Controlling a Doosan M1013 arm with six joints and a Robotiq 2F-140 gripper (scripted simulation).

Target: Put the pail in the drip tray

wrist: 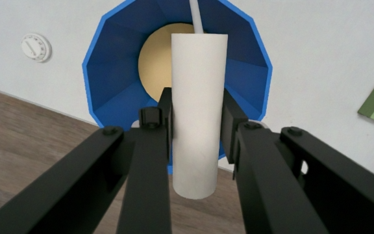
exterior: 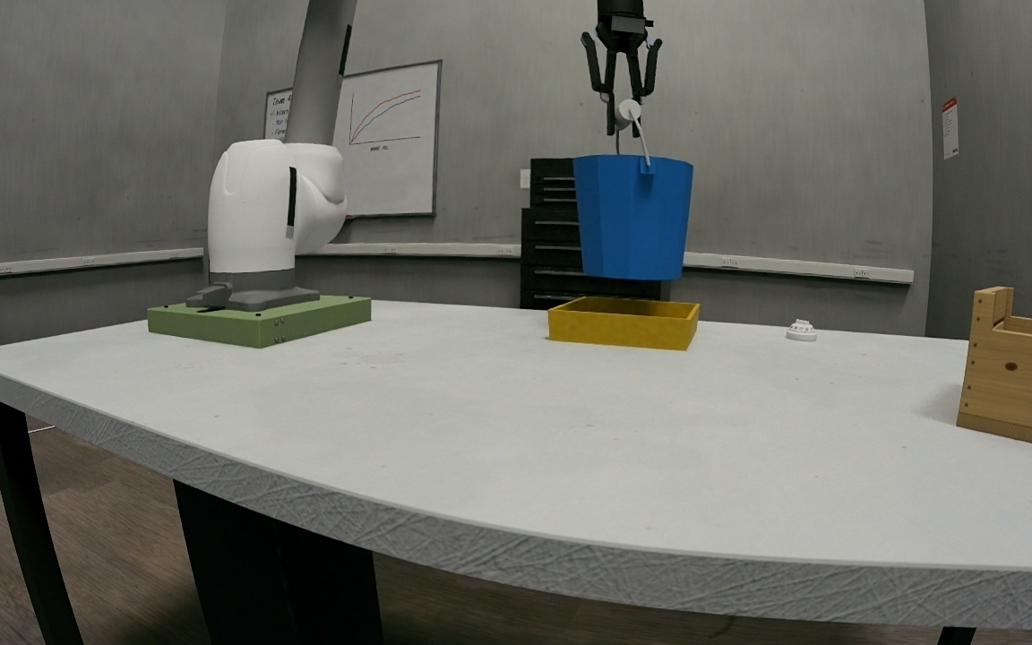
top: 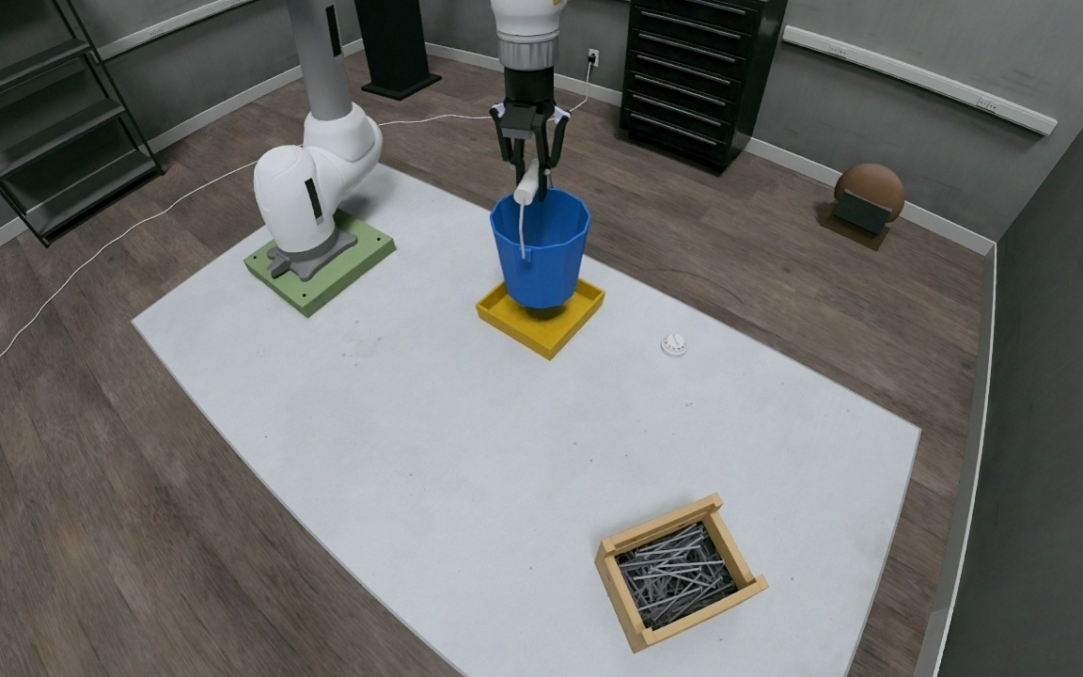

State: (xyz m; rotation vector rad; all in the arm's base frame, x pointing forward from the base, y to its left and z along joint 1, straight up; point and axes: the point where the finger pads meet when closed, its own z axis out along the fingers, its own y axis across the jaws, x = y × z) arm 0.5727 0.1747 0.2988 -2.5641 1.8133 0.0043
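Observation:
A blue pail (top: pixel 541 246) hangs upright by its wire bail from a white cylindrical handle grip (top: pixel 526 182). My gripper (top: pixel 530 166) is shut on that handle grip, seen close in the wrist view (wrist: pixel 197 114). The pail (exterior: pixel 632 216) hangs in the air over the yellow drip tray (exterior: pixel 623 322), with a clear gap between its base and the tray's rim. In the top view the tray (top: pixel 541 312) lies under the pail. In the wrist view I look down into the pail (wrist: pixel 177 62), whose inner floor looks tan.
The arm's base stands on a green plate (top: pixel 320 260) at the table's left. A small white dial timer (top: pixel 673 344) lies right of the tray. A wooden crate of grey nails (top: pixel 678 571) sits near the front right corner.

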